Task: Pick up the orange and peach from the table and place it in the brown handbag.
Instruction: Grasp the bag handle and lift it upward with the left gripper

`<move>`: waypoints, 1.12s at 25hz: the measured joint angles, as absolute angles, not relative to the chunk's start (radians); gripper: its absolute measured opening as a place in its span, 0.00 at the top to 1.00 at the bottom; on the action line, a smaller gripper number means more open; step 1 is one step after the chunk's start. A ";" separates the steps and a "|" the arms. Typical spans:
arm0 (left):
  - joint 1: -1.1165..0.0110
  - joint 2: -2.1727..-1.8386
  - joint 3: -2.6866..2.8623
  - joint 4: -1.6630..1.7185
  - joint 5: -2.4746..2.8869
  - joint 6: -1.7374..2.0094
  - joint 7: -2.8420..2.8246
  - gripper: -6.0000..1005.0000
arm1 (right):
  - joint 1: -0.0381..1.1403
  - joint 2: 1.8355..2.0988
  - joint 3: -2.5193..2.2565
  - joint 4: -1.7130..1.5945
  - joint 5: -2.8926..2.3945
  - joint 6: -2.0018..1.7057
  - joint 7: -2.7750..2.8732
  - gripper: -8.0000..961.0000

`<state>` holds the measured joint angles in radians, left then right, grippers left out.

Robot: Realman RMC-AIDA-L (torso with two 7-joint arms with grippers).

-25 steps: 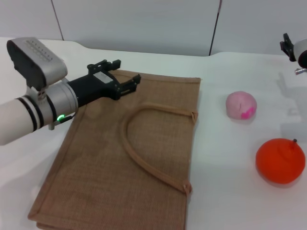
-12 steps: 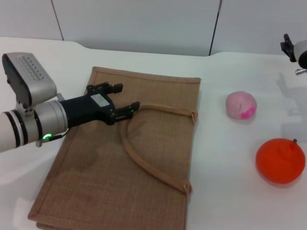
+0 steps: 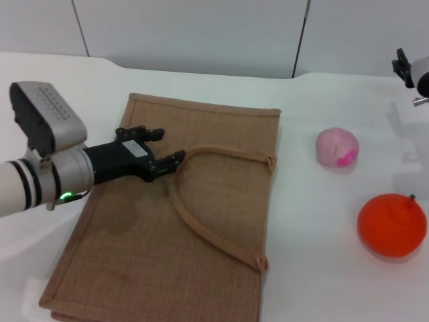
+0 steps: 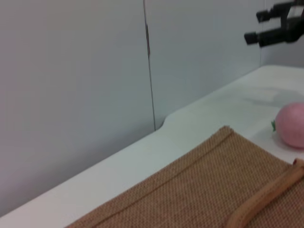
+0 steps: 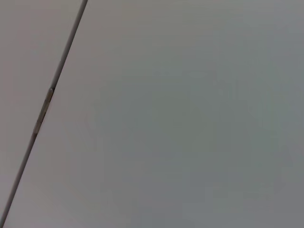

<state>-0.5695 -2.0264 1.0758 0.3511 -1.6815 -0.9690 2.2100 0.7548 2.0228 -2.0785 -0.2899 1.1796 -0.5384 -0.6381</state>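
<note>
Lab-style test bench before me, plain white table, bare grey panelled wall with dark seams, no household furnishings

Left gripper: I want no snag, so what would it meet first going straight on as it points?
Likely the handle of the handbag, right ahead of the left gripper; height unclear.
</note>
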 joint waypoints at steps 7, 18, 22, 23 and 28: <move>-0.598 -2.029 1.079 0.330 -1.672 -0.958 2.210 0.36 | 0.755 2.023 -2.078 -0.293 1.180 -0.538 -0.638 0.15; -0.624 -2.029 1.080 0.308 -1.667 -0.938 2.209 0.36 | 0.760 2.023 -2.079 -0.295 1.180 -0.538 -0.638 0.15; -0.638 -2.030 1.080 0.285 -1.667 -0.929 2.208 0.36 | 0.760 2.023 -2.078 -0.296 1.180 -0.538 -0.638 0.15; -0.646 -2.030 1.080 0.273 -1.667 -0.929 2.208 0.36 | 0.761 2.023 -2.079 -0.297 1.180 -0.538 -0.638 0.15; -0.687 -2.030 1.080 0.222 -1.653 -0.896 2.207 0.37 | 0.763 2.023 -2.078 -0.295 1.180 -0.538 -0.638 0.15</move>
<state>-0.6866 -2.0298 1.0800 0.2217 -1.6530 -0.8959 2.2073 0.7634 2.0232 -2.0785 -0.2953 1.1796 -0.5384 -0.6381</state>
